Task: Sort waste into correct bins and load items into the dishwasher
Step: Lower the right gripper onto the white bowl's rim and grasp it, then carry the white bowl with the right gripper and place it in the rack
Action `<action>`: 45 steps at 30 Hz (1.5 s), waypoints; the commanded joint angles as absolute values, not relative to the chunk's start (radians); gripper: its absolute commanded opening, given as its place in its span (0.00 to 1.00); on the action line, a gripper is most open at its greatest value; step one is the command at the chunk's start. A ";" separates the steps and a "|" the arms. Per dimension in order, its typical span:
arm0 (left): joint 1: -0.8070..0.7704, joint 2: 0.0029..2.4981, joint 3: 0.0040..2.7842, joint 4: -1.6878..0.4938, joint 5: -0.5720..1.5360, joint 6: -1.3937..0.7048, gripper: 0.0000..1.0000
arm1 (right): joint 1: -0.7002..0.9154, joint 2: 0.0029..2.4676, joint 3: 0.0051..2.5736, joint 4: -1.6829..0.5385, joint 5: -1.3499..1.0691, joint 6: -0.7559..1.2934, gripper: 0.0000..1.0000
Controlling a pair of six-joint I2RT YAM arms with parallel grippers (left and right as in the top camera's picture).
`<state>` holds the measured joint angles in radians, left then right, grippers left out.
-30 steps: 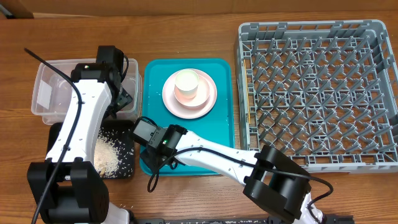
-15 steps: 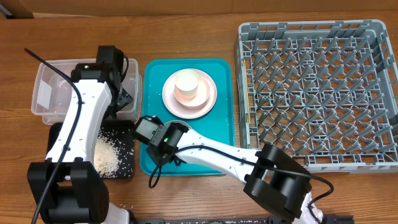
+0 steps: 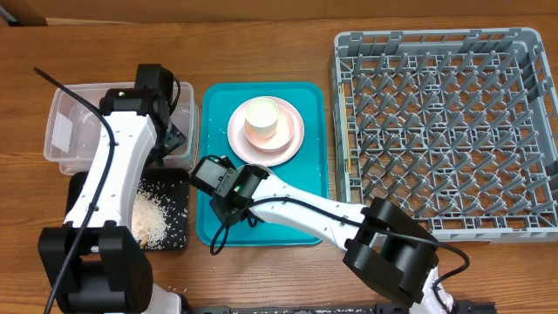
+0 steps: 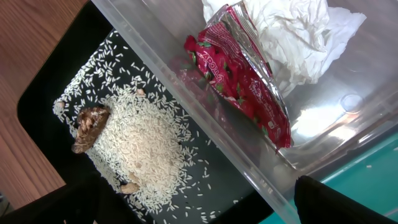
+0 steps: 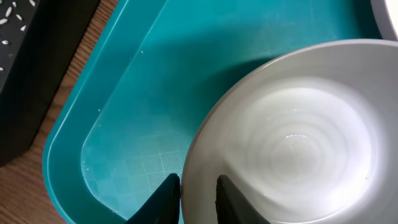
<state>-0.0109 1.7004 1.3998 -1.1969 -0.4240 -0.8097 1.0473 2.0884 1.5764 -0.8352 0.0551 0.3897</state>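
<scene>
My right gripper (image 5: 198, 193) is shut on the rim of a white bowl (image 5: 298, 143), one finger inside and one outside, above the teal tray (image 5: 155, 93). In the overhead view the right arm hides the bowl. The open left gripper (image 4: 199, 211) hovers where the black tray (image 4: 87, 62) meets the clear tub (image 4: 205, 118). White rice (image 4: 137, 143) and a brown scrap (image 4: 90, 124) lie in the black tray. A red wrapper (image 4: 245, 81) and a white napkin (image 4: 292, 31) lie in the tub. A cream cup (image 3: 261, 120) stands on the pink plate (image 3: 292, 139).
The grey dish rack (image 3: 445, 131) fills the right side of the table, with nothing in it. The teal tray (image 3: 305, 183) sits between the rack and the two bins. The clear tub (image 3: 70, 122) is at the far left, the black tray (image 3: 174, 222) in front of it.
My right wrist has shifted slightly back and to the right over the teal tray, still gripping the bowl. The left arm has stayed put.
</scene>
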 commanded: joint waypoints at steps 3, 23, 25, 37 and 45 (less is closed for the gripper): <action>-0.007 1.709 1.414 -1.196 -0.444 -0.816 1.00 | 1.046 2.091 1.571 -0.840 0.047 0.398 0.13; -0.007 1.709 1.414 -1.196 -0.444 -0.816 1.00 | 1.038 2.049 1.609 -0.916 0.047 0.397 0.04; -0.007 1.709 1.414 -1.196 -0.444 -0.816 1.00 | 1.036 2.017 1.618 -0.926 0.047 0.397 0.04; -0.007 1.709 1.414 -1.196 -0.444 -0.816 1.00 | 0.939 1.744 1.619 -1.018 0.002 0.308 0.04; -0.007 1.709 1.414 -1.196 -0.444 -0.816 1.00 | 0.725 1.601 1.619 -1.019 -0.212 0.165 0.04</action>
<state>-0.0109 1.7004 1.3998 -1.1969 -0.4240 -0.8097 0.8005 1.6539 1.5913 -1.0218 -0.1055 0.2512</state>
